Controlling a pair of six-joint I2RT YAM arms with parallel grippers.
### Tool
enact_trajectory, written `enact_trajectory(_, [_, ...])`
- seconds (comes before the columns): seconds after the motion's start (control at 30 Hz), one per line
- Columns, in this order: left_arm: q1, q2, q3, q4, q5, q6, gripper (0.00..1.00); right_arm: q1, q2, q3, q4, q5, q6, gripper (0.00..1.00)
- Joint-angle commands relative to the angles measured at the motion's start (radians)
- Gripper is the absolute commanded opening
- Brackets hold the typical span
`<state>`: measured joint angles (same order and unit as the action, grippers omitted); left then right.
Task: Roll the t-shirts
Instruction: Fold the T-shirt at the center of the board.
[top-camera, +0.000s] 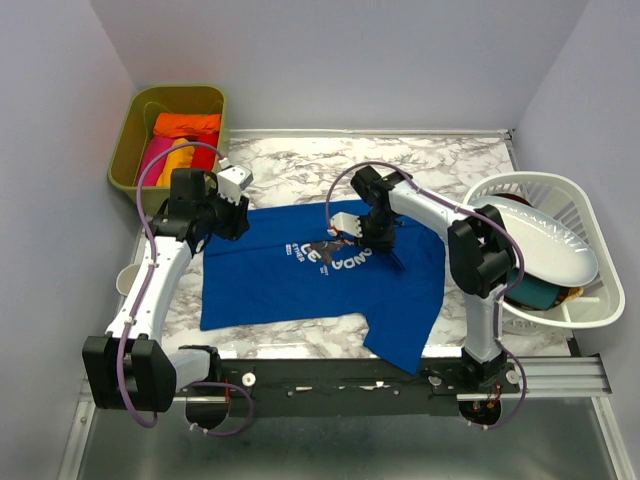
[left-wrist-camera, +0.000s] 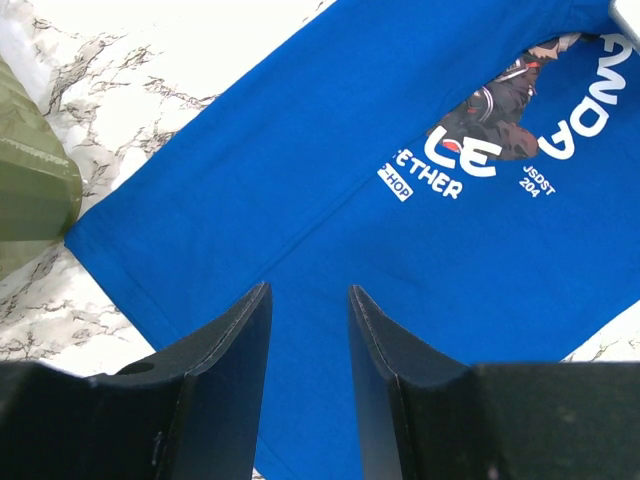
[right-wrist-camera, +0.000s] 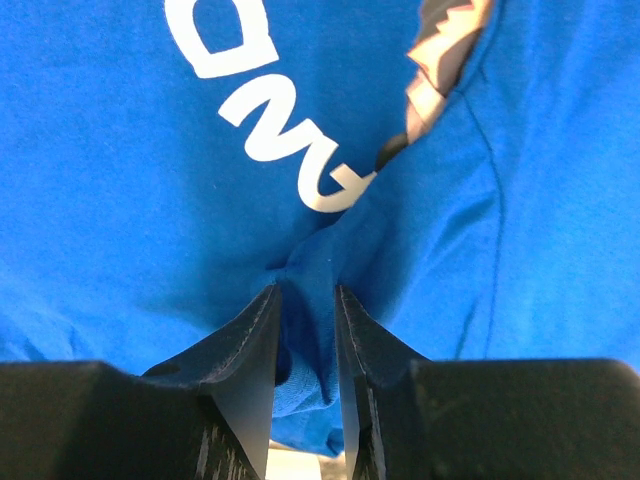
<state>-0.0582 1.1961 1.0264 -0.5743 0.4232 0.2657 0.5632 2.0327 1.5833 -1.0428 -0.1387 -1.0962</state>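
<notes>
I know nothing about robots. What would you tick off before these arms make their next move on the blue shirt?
1. Right gripper has cloth: not yet, a fold of the blue t-shirt lies between its part-open fingers.
2. Left gripper ready: ok, open above flat cloth, holding nothing.
3. Shirt lies flat: not ok, it is bunched at the right gripper and one corner overhangs the near edge of the table.
4. Green bin clear of the left gripper: ok, it stands off to the side.
5. Only one layer between the right gripper's fingers: cannot tell.

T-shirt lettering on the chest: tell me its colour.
White lettering on the royal-blue t-shirt; clearest in the left wrist view.
</notes>
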Motion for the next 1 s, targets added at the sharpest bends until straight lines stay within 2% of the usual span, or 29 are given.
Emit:
enact_trajectory(0.0, [0.011,0.005,0.018,-0.012,0.014,0.012,0.47,-0.003,0.032,0.02,-0.063,-0.059,0.015,0.36])
enact_trajectory(0.4, [0.017,0.008,0.02,-0.01,0.012,0.013,0.47,-0.003,0.04,-0.04,-0.03,-0.044,0.038,0.39])
enact_trajectory(0.47, [0.017,0.011,0.021,-0.012,0.011,0.015,0.47,-0.002,0.046,-0.042,-0.026,-0.044,0.047,0.35])
enact_trajectory(0.53, [0.017,0.013,0.021,-0.012,0.009,0.017,0.47,-0.002,0.049,-0.034,-0.025,-0.047,0.05,0.24])
enact_trajectory(0.63, [0.017,0.013,0.018,-0.009,0.008,0.015,0.47,-0.003,0.043,-0.019,-0.026,-0.061,0.061,0.13])
enact_trajectory(0.77, [0.017,0.019,0.018,-0.009,0.011,0.014,0.47,-0.003,0.031,0.01,-0.051,-0.096,0.071,0.06])
enact_trajectory(0.97, [0.018,0.017,0.021,-0.01,0.008,0.015,0.47,-0.003,0.015,0.13,-0.219,-0.274,0.093,0.01])
